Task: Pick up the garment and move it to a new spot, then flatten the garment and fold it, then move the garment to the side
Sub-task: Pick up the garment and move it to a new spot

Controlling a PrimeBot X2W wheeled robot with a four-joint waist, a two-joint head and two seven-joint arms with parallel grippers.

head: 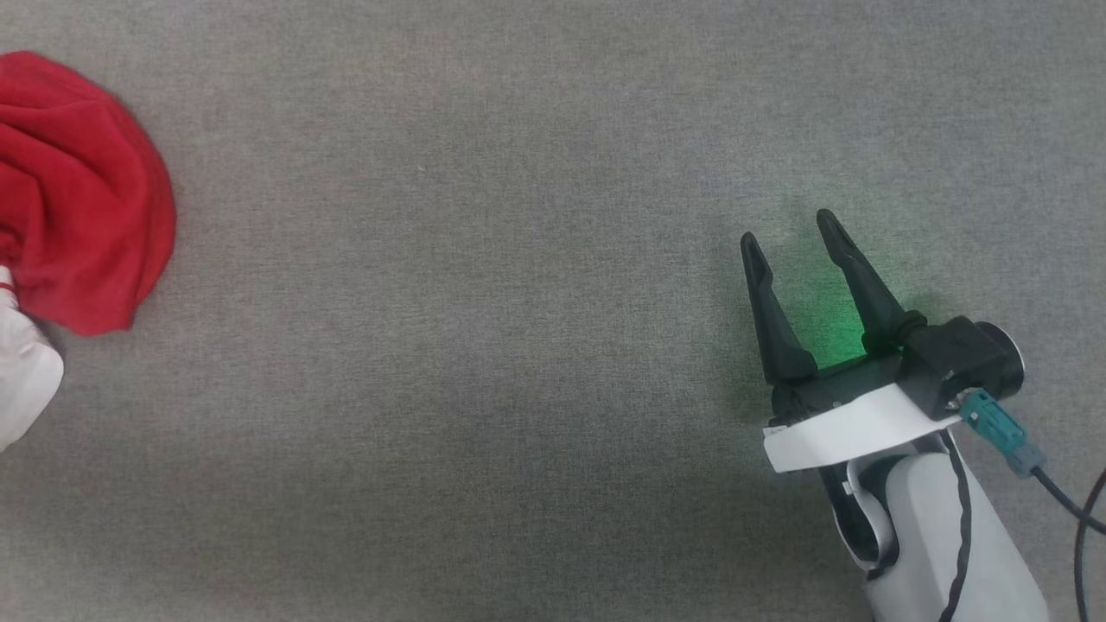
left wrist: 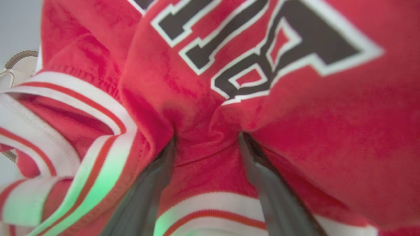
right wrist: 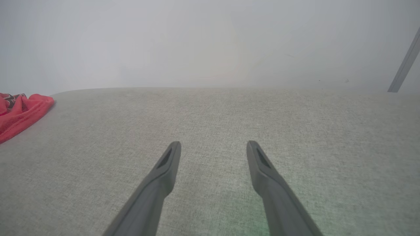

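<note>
- The garment (head: 86, 190), a red jersey shirt, was found bunched in a loose heap at the far left of the grey-covered table (head: 518, 345), partly cut off by the edge of the head view.
- In the left wrist view it was seen from very close. Its black, white-outlined lettering (left wrist: 295, 42) was creased across the top, and its red-and-white striped trim (left wrist: 82, 98) was folded over itself at the lower left.
- The cloth was judged soft, light and limp. It could be expected to sag and trail from any single hold, and not to be harmed by a firm pinch.
- A thick fold or the striped trim was judged the safer place to take hold. A single thin layer could be pulled free, or lifted without the rest of the heap.
- The left gripper (left wrist: 206, 137) was pressed into the heap with its jaws spread wide. A ridge of red cloth was caught between the two tips, but nothing had been clamped, so the garment was judged not yet held.
- The right gripper (head: 789, 231) was held over bare table on the right, well apart from the garment. Its jaws were fully open and empty, and a green glow was cast on the surface beneath them.
</note>
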